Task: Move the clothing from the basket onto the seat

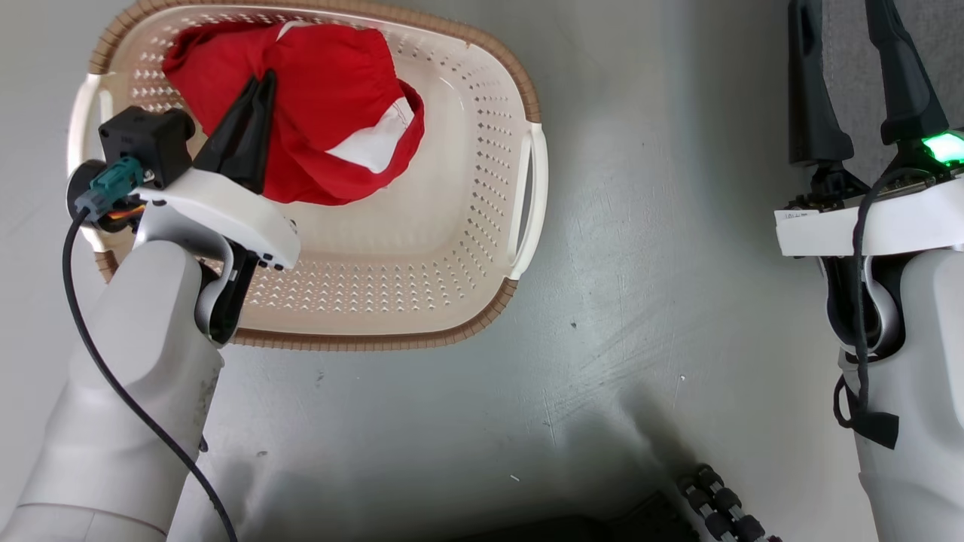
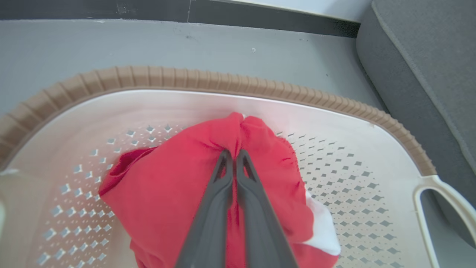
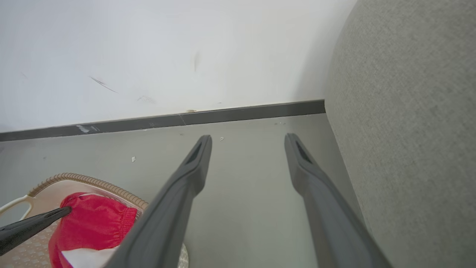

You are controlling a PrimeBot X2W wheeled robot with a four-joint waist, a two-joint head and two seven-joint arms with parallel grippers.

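The left gripper point(image 2: 234, 153) reaches down into the cream perforated laundry basket point(image 1: 459, 188). Its two dark fingers are pressed together, with a fold of the red clothing point(image 1: 331, 98) pinched between the tips. In the left wrist view the fabric puckers into tight creases right where the tips meet.

The red clothing lies inside the basket, bunched toward its far end and close against the far wall. A white panel point(image 1: 373, 143) shows on the side of the bundle that faces the basket's right-hand handle point(image 1: 531, 203). From these angles I cannot tell whether the bundle is one garment or several. Whether it rests on the basket's bottom or hangs just off it is also unclear.

The basket stands on a grey floor point(image 1: 602, 339). The right gripper point(image 3: 247, 139) hovers well to the right of the basket, over the floor. Its fingers are spread wide apart, and the floor shows between them.

The grey sofa point(image 3: 409, 130) stands to the right of the basket, beyond the right gripper, with a wide strip of floor between it and the basket's right-hand handle. Past the far end of the basket, a dark skirting board point(image 3: 223, 113) runs along the foot of a white wall point(image 3: 148, 56).
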